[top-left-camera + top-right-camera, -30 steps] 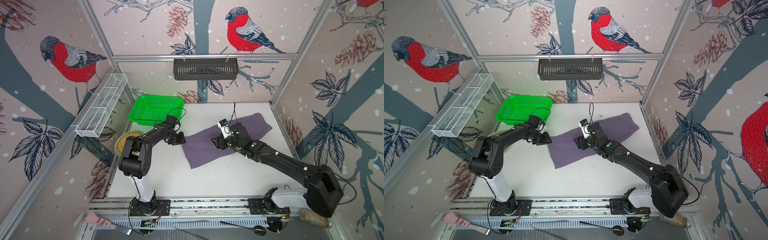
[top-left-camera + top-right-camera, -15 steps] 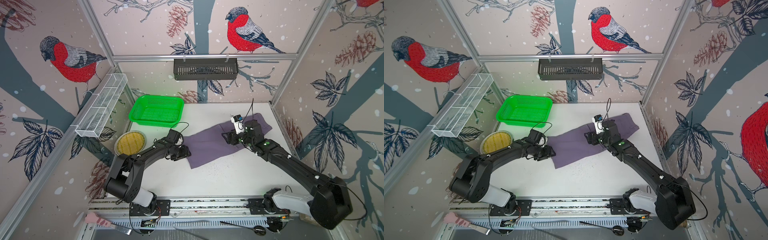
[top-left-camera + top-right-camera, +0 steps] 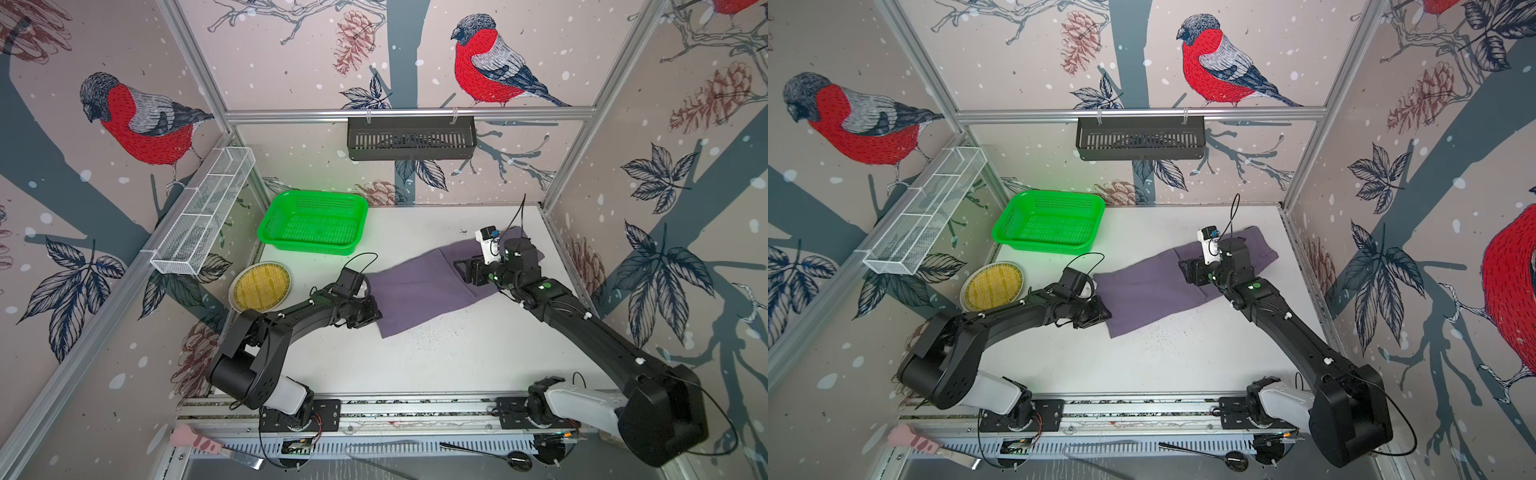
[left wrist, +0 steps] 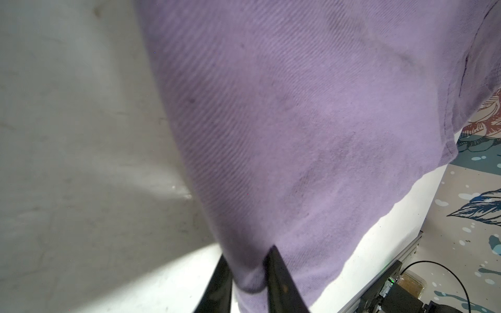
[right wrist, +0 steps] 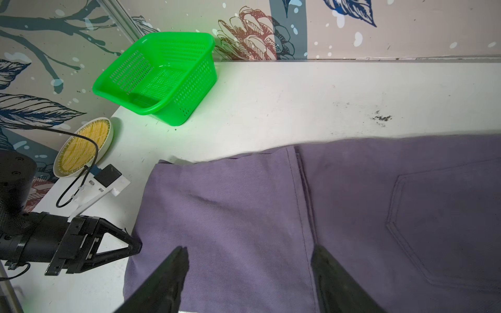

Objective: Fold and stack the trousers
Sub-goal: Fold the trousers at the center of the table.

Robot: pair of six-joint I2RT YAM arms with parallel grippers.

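Purple-grey trousers lie spread on the white table, their near corner at the left tool. Its jaws are closed on a small fold of the cloth. The left wrist view shows that fold pinched between the two dark fingers.

From that tool the garment runs away across the table to the right tool, which is poised over the far half, just beside a stitched back pocket. Its jaws stand wide apart and grip nothing. Its fingertips are clear of the fabric.

Out past the left tool's outer side, well apart from the trousers, sits a round white dish with a yellow centre. Farther still, a green basket stands on the table's back corner, near the wall.
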